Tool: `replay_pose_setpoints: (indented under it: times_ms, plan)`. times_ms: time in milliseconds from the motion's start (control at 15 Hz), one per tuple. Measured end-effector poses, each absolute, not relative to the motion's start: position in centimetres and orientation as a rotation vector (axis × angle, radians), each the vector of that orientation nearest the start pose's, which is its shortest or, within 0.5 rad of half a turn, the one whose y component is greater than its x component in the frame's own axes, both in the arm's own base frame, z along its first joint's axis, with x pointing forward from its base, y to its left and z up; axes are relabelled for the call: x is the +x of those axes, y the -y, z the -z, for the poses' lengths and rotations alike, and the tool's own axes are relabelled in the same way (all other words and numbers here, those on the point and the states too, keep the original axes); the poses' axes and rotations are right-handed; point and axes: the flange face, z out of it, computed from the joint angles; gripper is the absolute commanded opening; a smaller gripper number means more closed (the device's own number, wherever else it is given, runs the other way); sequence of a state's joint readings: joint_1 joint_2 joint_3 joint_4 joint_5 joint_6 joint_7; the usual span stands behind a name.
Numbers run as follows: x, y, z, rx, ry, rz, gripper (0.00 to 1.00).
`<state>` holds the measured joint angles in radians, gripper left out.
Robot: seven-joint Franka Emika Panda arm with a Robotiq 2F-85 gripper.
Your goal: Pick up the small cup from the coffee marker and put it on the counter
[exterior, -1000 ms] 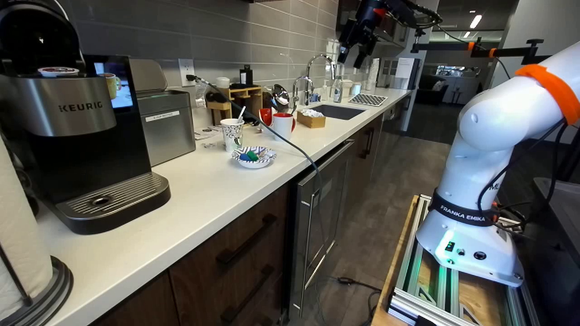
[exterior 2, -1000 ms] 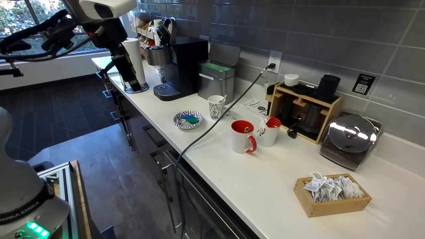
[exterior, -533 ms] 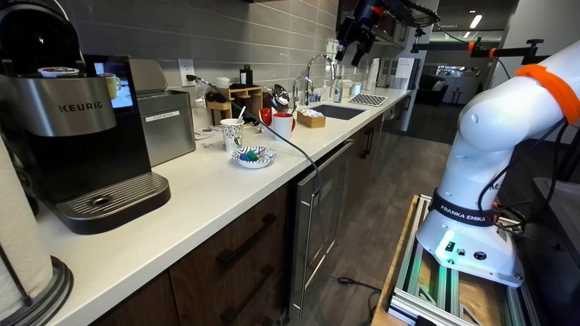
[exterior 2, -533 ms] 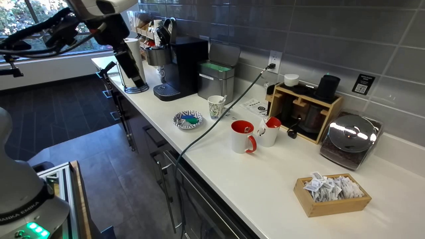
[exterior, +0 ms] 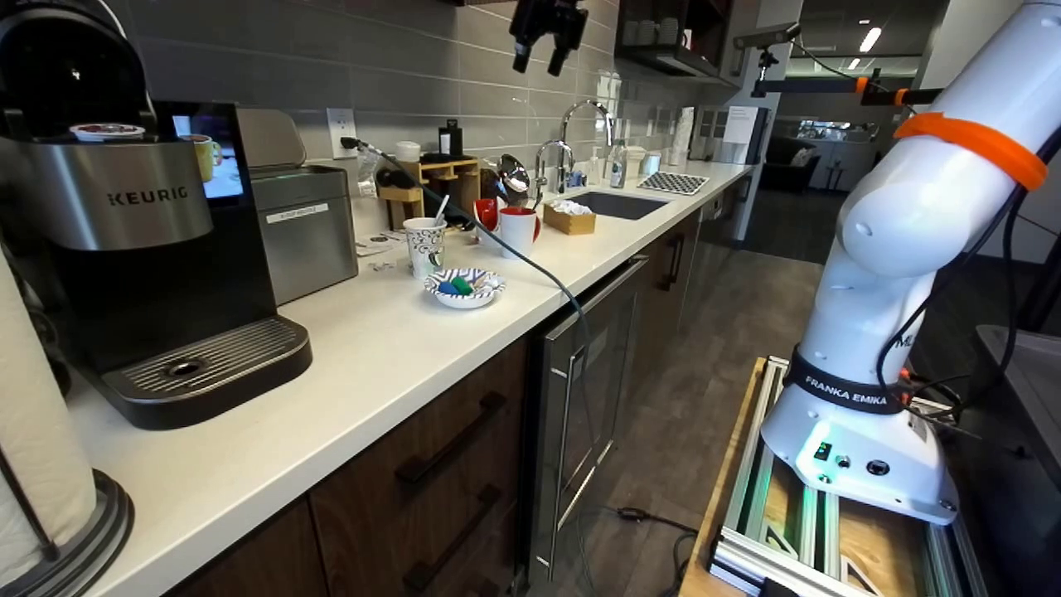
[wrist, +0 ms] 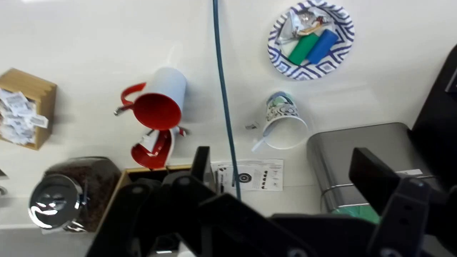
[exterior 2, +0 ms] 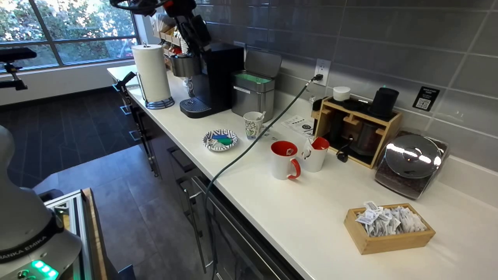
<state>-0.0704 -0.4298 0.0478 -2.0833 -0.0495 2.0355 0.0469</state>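
The small cup (exterior: pixel 108 131) is a coffee pod with a pale rim and reddish top. It sits in the raised-lid head of the coffee maker (exterior: pixel 157 195). The coffee maker also shows in an exterior view (exterior 2: pixel 223 72), where I cannot make out the pod, and partly at the right edge of the wrist view. The white counter (exterior: pixel 381 352) runs along the wall. My gripper (exterior: pixel 539 64) is high above the counter, well apart from the pod. It points down over the counter in the wrist view (wrist: pixel 282 157), its fingers (wrist: pixel 373 175) wide apart with nothing between them.
A paper cup (wrist: pixel 284 121), a patterned bowl (wrist: pixel 310 73), red-and-white mugs (exterior 2: pixel 282 165) and a metal bin (exterior 2: pixel 253 97) stand on the counter. A cable (exterior 2: pixel 249 149) hangs across it from the wall outlet. A paper towel roll (exterior 2: pixel 151 74) stands beyond the coffee maker.
My gripper has moved left in an exterior view, and up and right in the other, over the counter. The upper arm has tilted with it. The pod and counter items have not moved.
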Motion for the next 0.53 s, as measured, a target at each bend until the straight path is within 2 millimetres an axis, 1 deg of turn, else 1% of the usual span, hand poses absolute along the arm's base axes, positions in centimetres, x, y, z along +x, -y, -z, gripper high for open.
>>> replay_pose_setpoints:
  times_ms: [133, 267, 333, 400, 467, 533]
  plan:
    - [48.6, -2.7, -65.3, -3.128, 0.082, 0.644, 1.0]
    - [51.0, -6.9, -67.0, -3.098, 0.261, 0.689, 1.0]
    - [51.9, -8.6, -67.6, -3.082, 0.322, 0.705, 1.0]
    - [52.6, -9.6, -67.9, -3.071, 0.353, 0.712, 1.0]
    - [53.1, -9.9, -67.9, -3.068, 0.367, 0.711, 1.0]
    - [53.4, -9.8, -67.9, -3.069, 0.372, 0.71, 1.0]
